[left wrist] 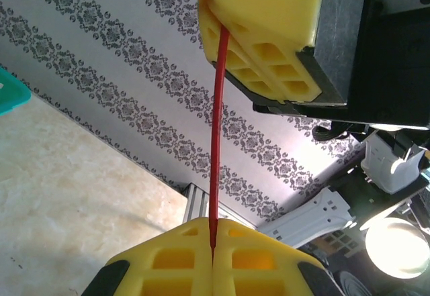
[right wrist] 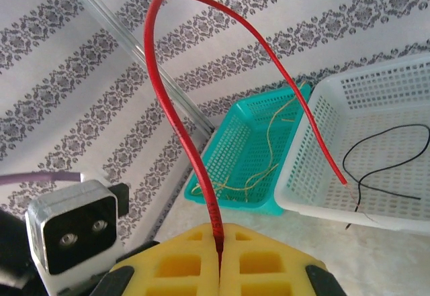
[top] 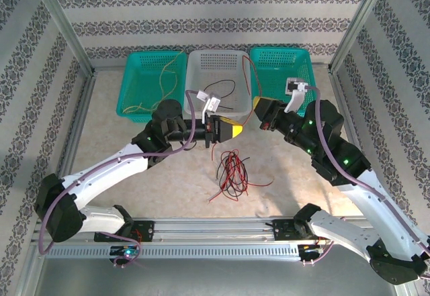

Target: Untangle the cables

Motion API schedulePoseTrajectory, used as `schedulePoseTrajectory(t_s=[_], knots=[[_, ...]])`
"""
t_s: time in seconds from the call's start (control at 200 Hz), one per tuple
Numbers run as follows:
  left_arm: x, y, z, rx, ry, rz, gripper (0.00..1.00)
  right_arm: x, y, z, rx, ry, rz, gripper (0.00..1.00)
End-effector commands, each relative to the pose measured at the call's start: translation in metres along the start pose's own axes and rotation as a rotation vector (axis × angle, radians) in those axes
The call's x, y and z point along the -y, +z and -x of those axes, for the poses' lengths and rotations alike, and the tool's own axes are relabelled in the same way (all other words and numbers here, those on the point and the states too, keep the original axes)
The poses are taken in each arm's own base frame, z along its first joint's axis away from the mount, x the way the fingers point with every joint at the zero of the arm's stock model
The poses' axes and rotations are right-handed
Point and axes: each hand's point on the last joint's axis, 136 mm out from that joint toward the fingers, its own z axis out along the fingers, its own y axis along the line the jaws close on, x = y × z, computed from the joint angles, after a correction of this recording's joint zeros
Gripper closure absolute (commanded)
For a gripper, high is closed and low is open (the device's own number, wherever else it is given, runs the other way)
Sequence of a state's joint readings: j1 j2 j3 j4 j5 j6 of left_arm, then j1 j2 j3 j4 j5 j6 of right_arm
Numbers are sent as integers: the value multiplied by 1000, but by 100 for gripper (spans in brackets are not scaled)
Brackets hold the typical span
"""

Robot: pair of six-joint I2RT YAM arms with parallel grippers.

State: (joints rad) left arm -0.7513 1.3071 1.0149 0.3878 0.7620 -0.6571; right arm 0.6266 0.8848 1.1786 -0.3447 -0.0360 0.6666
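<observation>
red cable [left wrist: 216, 141] stretches between left tool [left wrist: 213, 227] and right tool [right wrist: 220, 232], both pinching it.

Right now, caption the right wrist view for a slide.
Yellow right gripper shut on a thin red cable arcing toward a white perforated plastic basket beside a teal mesh basket.

A: Overhead view is bright, flat, even. The tabletop [top: 181, 182] has just faint soft shadows beside the arms [top: 107, 172].
B: Glare?
A: Left wrist view, yes. The round white spot [left wrist: 396, 242] at lower right is blown out. The left gripper [left wrist: 213, 239] jaws at the bottom edge look soft, too near the lens.
B: Right wrist view?
A: Well lit. The red cable [right wrist: 183, 150] is sharp with a slight sheen. The white basket [right wrist: 390, 88] is a bit washed out, and the wallpaper [right wrist: 80, 74] pattern is readable.
</observation>
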Motion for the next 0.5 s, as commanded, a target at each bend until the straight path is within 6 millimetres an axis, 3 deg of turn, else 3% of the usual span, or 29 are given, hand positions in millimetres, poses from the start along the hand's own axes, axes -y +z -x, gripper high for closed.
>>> schedulePoseTrajectory(t_s=[0.0,0.275,0.4,0.495], knots=[[2,7,-5,46,-7,-19,100,-14,2,31,128,79,74,100],[-12,6,10,271,-26,35,100,-5,13,37,158,145,62,100],[-41,-1,10,305,-55,199,100,1,11,38,160,140,42,100],[-47,-6,6,299,-46,244,83,7,6,42,165,134,22,100]])
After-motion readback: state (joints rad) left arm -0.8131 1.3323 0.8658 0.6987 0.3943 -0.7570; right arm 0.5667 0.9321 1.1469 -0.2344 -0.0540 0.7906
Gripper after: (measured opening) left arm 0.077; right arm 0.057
